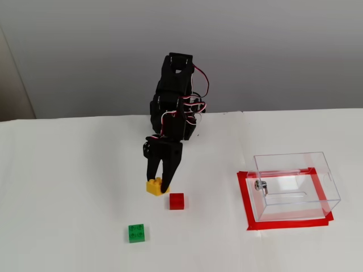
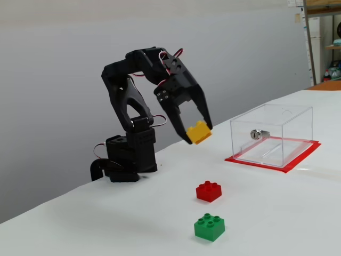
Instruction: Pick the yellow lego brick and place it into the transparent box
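The yellow lego brick (image 1: 155, 186) is held between the fingers of my black gripper (image 1: 157, 184), lifted clear above the white table; in the other fixed view the yellow brick (image 2: 199, 132) hangs tilted in my gripper (image 2: 198, 133) well above the surface. The transparent box (image 1: 294, 185) stands on a red-taped rectangle to the right, with a small metal fitting on its left wall; it also shows at the right of the side-on fixed view (image 2: 272, 134). The gripper is to the left of the box, apart from it.
A red brick (image 1: 176, 201) lies on the table just right of the gripper; it shows below the gripper in the side-on fixed view (image 2: 208, 191). A green brick (image 1: 136, 233) lies nearer the front (image 2: 209, 226). The arm's base (image 2: 125, 157) stands at the table's back edge.
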### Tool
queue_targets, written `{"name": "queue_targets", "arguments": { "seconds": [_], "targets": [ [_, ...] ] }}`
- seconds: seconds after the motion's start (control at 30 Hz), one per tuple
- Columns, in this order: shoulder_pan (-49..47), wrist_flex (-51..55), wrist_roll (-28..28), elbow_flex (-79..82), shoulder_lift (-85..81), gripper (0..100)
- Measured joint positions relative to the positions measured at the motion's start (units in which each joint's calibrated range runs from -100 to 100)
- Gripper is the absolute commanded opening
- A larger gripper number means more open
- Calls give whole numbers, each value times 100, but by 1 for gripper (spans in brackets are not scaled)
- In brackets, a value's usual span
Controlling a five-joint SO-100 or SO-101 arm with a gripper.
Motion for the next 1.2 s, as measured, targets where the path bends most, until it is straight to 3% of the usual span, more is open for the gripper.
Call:
{"name": "queue_targets", "arguments": {
  "seconds": [0.27,0.43,0.97,1.2],
  "targets": [
    [-1934,17,1143,-777,-211,11],
    [-2981,17,1505,-1086,-211,11],
    [-5524,17,1558,-1659,668,10],
    [-5972,17,1558,-2215,1810,11]
  ]
}}
